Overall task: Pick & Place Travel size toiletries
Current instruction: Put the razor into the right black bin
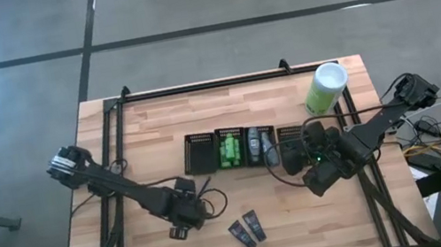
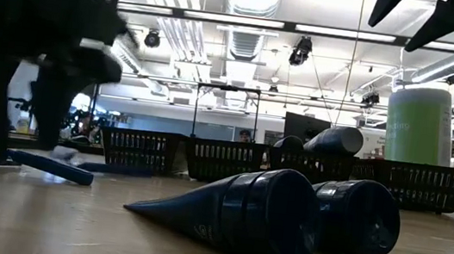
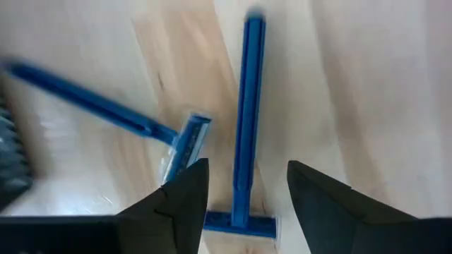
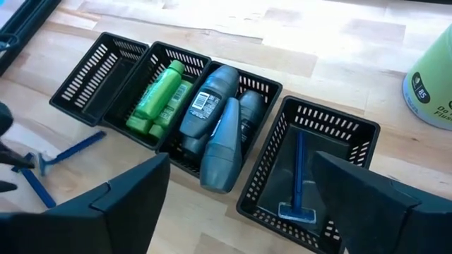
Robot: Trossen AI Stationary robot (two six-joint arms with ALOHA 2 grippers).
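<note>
Pale wood grain is being shown by the table (image 1: pixel 133 138). Bright blue is being displayed by the two razors (image 3: pixel 244 127) on it and by a third razor (image 4: pixel 299 180) in a black mesh basket (image 4: pixel 353 134). Bright green tubes (image 4: pixel 161 93) and grey bottles (image 4: pixel 208 99) are being set off against black baskets. Dark navy is being shown by two tubes (image 1: pixel 247 228). Light green with a white lid is being worn by the canister (image 1: pixel 326 88).

Two dark arms, black cables looped beside each wrist; left gripper (image 3: pixel 244 194) fingers matte black wedges with angular tips
</note>
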